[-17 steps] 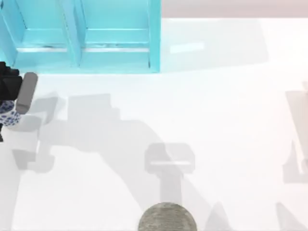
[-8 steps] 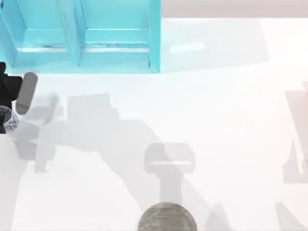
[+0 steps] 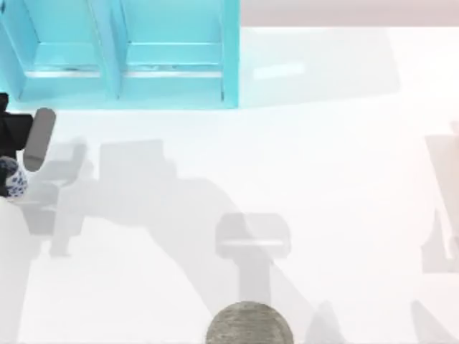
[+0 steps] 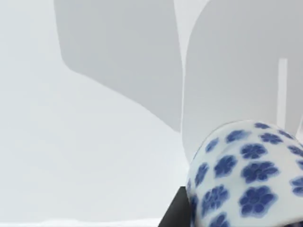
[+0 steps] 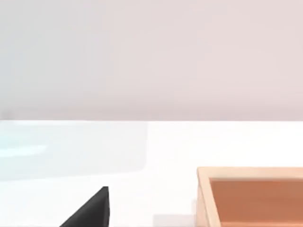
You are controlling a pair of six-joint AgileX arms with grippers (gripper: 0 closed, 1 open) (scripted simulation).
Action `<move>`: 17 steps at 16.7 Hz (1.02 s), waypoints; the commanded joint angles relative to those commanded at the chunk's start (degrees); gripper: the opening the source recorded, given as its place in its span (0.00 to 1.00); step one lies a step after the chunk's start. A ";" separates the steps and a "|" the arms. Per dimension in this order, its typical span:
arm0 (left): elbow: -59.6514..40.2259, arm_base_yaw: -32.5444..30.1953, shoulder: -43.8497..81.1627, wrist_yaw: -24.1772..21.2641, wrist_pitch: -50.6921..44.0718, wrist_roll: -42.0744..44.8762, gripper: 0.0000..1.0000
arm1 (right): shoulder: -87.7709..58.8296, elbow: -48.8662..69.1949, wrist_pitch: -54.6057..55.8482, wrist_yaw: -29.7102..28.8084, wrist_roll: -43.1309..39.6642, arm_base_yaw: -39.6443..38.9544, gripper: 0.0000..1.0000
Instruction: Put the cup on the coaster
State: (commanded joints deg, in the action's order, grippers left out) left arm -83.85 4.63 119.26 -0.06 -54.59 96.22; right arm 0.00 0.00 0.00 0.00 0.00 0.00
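While our left gripper sits at the table's far left edge, the blue-flowered cup is right w/ it, in front of the blue shelf unit. Can't tell how far its fingers are open or whether they grip the cup. Grey stone-look coaster lies well apart, at the near edge, mid-table.

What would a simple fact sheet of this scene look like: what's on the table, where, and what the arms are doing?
cup: white with blue flowers, far left edge of the table
left gripper: at the cup, far left
grip on cup: cannot tell
coaster: grey round disc, near edge, about centre, nothing on it
shelf unit: blue, far left corner
wooden box: seen from the right wrist
cup on coaster: not yet
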 joint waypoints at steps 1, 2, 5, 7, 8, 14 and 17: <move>0.00 0.00 0.00 0.00 0.00 0.00 0.00 | 0.00 0.00 0.00 0.00 0.00 0.00 1.00; 0.00 0.00 0.00 0.00 0.00 0.00 0.00 | 0.00 0.00 0.00 0.00 0.00 0.00 1.00; 0.00 0.00 0.00 0.00 0.00 0.00 0.00 | 0.00 0.00 0.00 0.00 0.00 0.00 1.00; 0.01 -0.15 -0.09 0.00 0.00 0.08 0.00 | 0.00 0.00 0.00 0.00 0.00 0.00 1.00; -0.03 -0.38 -0.11 0.01 -0.05 -0.47 0.00 | 0.00 0.00 0.00 0.00 0.00 0.00 1.00; -1.38 -7.52 -0.17 0.17 -1.77 -15.93 0.00 | 0.00 0.00 0.00 0.00 0.00 0.00 1.00; -1.84 -14.18 -0.53 0.19 -3.36 -30.07 0.00 | 0.00 0.00 0.00 0.00 0.00 0.00 1.00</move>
State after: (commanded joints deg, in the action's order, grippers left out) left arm -85.69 -9.55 118.73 0.13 -57.95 66.15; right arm 0.00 0.00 0.00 0.00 0.00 0.00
